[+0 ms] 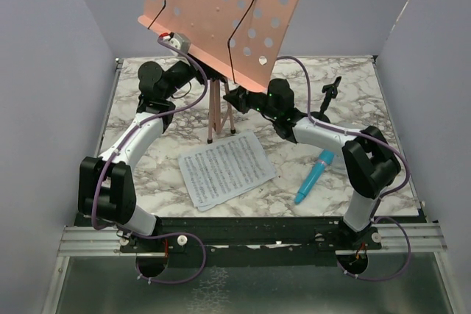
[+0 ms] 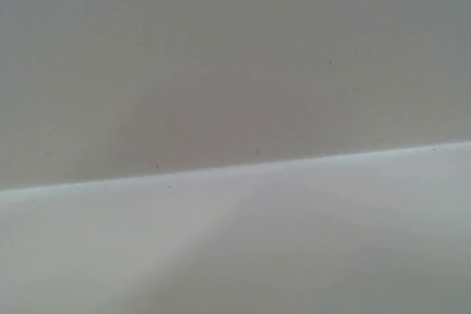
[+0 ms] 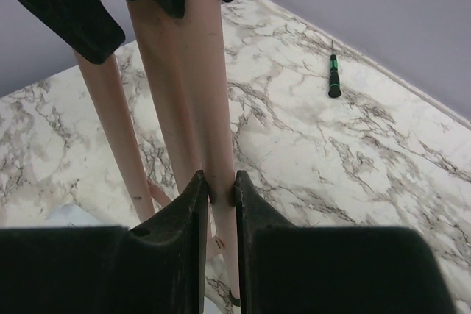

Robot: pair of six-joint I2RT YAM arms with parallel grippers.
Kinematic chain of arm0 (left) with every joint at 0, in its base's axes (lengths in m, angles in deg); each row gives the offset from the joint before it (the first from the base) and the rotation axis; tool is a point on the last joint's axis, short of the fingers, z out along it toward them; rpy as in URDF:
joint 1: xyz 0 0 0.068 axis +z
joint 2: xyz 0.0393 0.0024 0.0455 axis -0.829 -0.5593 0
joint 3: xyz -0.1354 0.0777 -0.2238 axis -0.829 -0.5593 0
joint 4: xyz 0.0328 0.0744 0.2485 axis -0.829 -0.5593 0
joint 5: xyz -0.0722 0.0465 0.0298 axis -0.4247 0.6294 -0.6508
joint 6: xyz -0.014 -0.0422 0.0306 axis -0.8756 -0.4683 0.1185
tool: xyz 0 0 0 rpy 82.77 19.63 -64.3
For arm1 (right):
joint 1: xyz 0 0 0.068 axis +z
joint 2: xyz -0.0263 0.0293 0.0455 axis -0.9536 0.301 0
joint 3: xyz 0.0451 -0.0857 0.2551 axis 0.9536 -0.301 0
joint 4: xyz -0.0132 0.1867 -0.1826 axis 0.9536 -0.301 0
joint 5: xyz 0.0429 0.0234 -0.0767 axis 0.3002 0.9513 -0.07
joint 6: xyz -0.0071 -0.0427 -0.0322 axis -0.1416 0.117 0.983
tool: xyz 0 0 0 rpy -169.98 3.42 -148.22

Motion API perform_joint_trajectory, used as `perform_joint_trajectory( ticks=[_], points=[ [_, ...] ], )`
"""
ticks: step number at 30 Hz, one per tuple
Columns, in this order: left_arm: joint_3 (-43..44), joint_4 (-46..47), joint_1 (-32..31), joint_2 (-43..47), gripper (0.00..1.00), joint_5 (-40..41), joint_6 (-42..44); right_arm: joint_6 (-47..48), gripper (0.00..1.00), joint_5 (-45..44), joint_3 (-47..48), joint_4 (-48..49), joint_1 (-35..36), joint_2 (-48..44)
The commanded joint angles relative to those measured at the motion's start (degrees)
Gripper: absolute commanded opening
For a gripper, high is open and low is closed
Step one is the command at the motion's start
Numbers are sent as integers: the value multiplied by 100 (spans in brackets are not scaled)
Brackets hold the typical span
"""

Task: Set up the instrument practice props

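Note:
The pink perforated music stand stands at the back middle on tripod legs. My right gripper is shut on one pink leg, with the jaws pinching it low in the right wrist view. My left gripper reaches under the stand's plate by its hub; its fingers are hidden, and the left wrist view shows only the plate up close. The white sheet-music pages lie flat in the middle front. The blue toy microphone lies at the right front. The small black mic stand stands at the back right.
A small black-green pen-like stick lies on the marble table near the back wall. Grey walls close in the left, back and right sides. The stand's plate overhangs both grippers.

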Motion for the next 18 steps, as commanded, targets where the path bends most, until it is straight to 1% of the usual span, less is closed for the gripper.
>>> perform_joint_trajectory(
  ticks=[1, 6, 12, 18],
  points=[
    [490, 219, 91, 432, 0, -46, 5, 319, 1, -1557, -21, -365, -276, -202],
    [582, 219, 96, 482, 0, 1, -34, 342, 1, -1799, 35, -593, -312, -204],
    [699, 234, 89, 529, 0, 16, 28, 305, 1, -2147, -29, -643, -357, -212],
    [858, 536, 92, 499, 0, 41, -107, 298, 1, -2426, 17, -777, -395, -195]
  ],
)
